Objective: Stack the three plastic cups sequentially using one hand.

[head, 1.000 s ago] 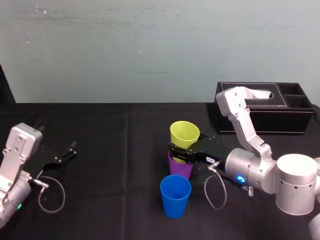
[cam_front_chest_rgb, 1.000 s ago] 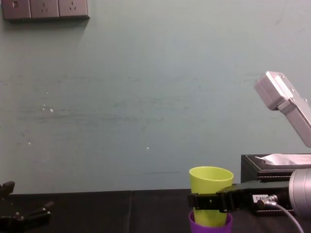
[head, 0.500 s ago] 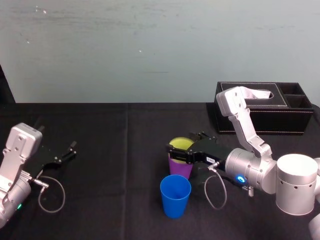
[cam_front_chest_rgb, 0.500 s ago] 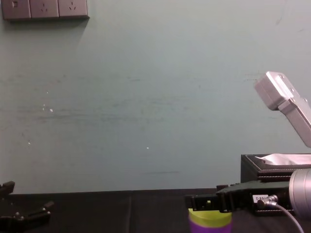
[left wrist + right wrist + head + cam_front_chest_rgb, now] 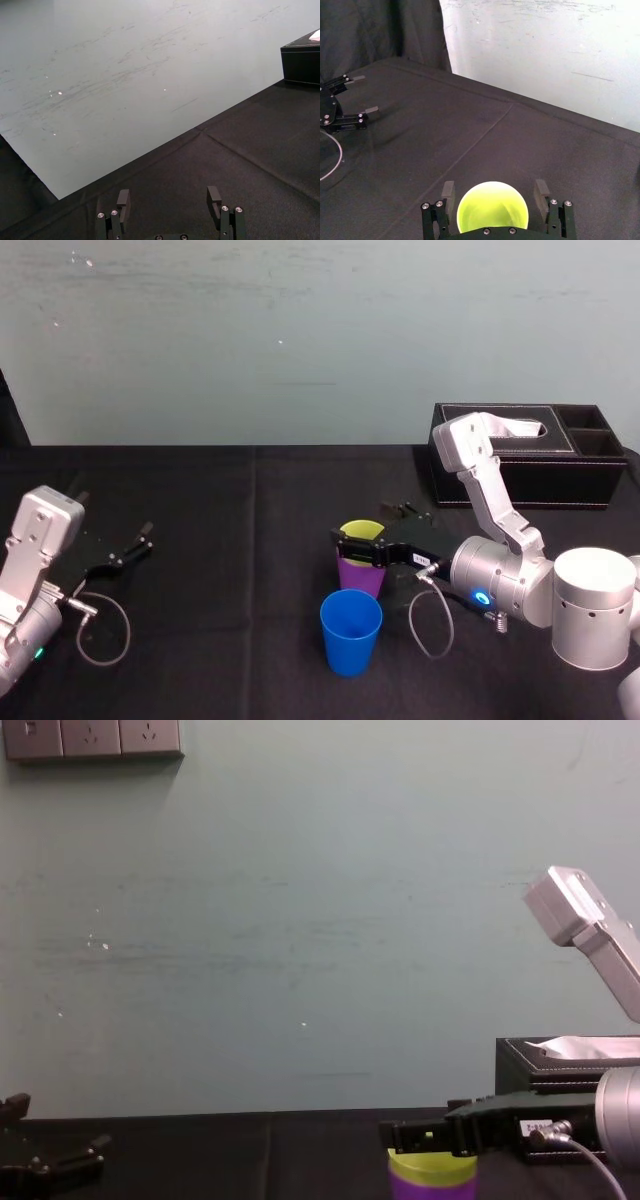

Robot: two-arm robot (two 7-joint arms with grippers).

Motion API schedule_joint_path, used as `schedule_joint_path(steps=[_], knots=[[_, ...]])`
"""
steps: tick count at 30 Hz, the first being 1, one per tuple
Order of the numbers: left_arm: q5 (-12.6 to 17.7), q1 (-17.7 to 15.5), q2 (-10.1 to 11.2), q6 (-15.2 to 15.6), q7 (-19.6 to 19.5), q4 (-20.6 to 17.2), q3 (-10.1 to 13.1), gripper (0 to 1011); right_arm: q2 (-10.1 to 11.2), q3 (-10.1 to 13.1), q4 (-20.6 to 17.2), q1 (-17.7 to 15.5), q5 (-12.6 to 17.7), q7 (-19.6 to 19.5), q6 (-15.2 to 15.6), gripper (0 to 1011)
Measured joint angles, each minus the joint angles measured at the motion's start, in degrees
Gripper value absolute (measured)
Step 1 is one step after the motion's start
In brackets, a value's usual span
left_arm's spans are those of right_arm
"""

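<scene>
The yellow-green cup point(image 5: 360, 531) sits nested upright inside the purple cup point(image 5: 358, 575) near the middle of the tabletop point(image 5: 220, 590), its rim showing above. The right claw point(image 5: 495, 192) straddles that rim with its fingers point(image 5: 448, 192) apart, a gap on each side. The blue cup point(image 5: 350, 630) stands alone just in front, toward the front edge. The left claw point(image 5: 169, 196) rests spread near the left edge.

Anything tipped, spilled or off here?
Nothing stands out. The yellow-green cup sits nested upright in the purple cup, and the blue cup stands upright nearby. The right gripper is open around the rim; the left gripper is parked, open.
</scene>
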Motion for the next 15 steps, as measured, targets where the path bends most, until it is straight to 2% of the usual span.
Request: schedule_joint_path(steps=[6, 10, 15], knots=[[0.0, 0.0, 0.0, 0.0, 0.0, 0.0, 0.0, 1000, 0.51, 0.4, -1.13, -0.6, -0.51, 0.11, -1.61, 1003], [0.0, 0.0, 0.0, 0.0, 0.0, 0.0, 0.0, 1000, 1.19, 0.65, -3.3, -1.94, -1.31, -0.3, -2.01, 1003], [0.0, 0.0, 0.0, 0.0, 0.0, 0.0, 0.0, 1000, 3.32, 1.96, -8.93, -6.13, -1.79, -1.0, -2.09, 1003]])
